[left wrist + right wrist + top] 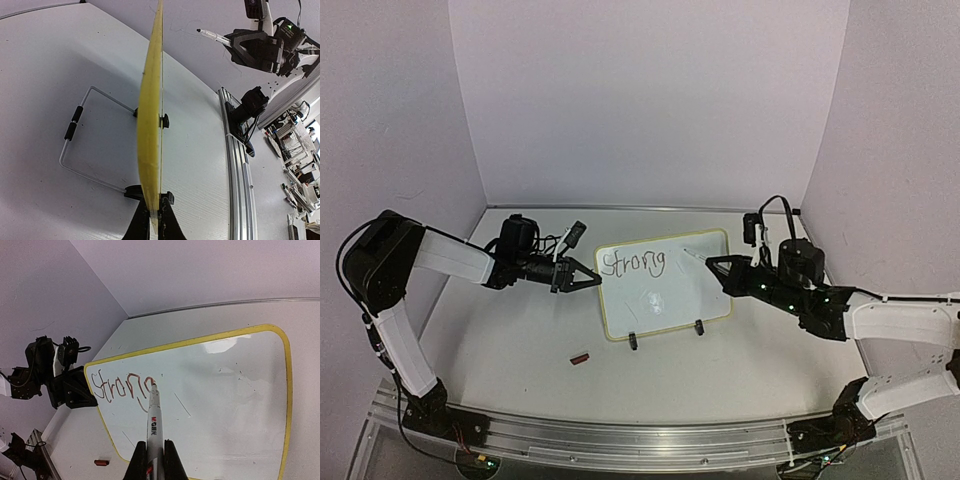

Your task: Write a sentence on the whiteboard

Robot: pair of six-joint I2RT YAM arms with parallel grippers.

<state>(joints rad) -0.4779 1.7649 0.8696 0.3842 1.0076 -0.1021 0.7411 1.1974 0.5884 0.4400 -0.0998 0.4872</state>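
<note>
**One word down, most of the sentence left**

The whiteboard (670, 300) stands on its wire stand in the middle of the desk (520, 370). The left fingers (136, 229) are clenched on the whiteboard's left edge. The right fingers (134, 467) grasp a marker (154, 415), its tip seemingly just off the whiteboard's face. Of the sentence (633, 263), only "Strong" is written, along the whiteboard's top; the rest looks blank.

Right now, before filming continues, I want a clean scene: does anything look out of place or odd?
Two small things. A red cap lies loose on the table in front of the whiteboard, and a thin stray stroke marks the board below and right of the word Strong.
</note>
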